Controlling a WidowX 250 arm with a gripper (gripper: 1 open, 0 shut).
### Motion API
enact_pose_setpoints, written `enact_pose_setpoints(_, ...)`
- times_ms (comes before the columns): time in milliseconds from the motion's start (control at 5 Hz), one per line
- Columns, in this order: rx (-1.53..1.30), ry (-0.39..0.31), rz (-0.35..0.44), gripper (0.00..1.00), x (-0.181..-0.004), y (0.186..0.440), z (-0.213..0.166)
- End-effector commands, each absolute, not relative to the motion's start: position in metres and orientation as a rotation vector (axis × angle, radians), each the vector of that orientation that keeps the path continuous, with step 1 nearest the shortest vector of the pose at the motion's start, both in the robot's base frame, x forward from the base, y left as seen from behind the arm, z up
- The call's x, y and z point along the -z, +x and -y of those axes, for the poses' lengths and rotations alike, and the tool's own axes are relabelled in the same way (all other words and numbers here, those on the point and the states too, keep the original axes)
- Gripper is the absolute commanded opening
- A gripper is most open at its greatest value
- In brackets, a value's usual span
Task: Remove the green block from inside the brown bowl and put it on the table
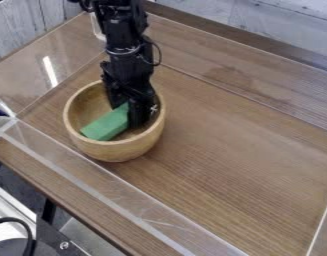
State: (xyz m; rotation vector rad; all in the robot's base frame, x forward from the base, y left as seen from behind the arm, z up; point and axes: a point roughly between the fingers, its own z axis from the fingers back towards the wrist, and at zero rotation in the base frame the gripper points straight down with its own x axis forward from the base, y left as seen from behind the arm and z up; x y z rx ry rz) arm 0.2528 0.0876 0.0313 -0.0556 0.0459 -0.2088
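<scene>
Note, at the near left, a black cable [32, 228] and the clear wall [92, 190] along the edge of the worktop [233, 150]. Beyond, on the left of the worktop, see the brown bowl [112, 152], upright, with the green block [106, 125] inside, lying aslant from near left to far right. Judge the block light and stiff, hardly fragile, likely to survive a firm squeeze; expect some slip on smooth faces, and pivoting if pinched only at one end. Best to grasp across the narrow width, close to the middle, for a level lift. See the far-right end partly hidden by the black hand [132, 108], reaching down into the bowl; read as drawn together at that end. Cannot confirm a pinch on the block, for want of a clear sight of the tips. Test with a small lift before clearing the rim; beware of dragging the bowl along. Then set down on bare wood to the right. Farther off, trace the black arm [123, 28] back over the worktop.
</scene>
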Motion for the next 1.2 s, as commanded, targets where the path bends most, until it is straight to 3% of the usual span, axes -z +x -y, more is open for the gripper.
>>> enact_pose_setpoints(0,0.203,-0.045,-0.036,0.0,-0.03,0.258,-0.092)
enact_pose_setpoints(800,0.141,-0.03,-0.011,0.0,-0.015,0.273,-0.082)
enact_pose_setpoints(1000,0.156,-0.013,-0.01,0.0,-0.022,0.276,-0.086)
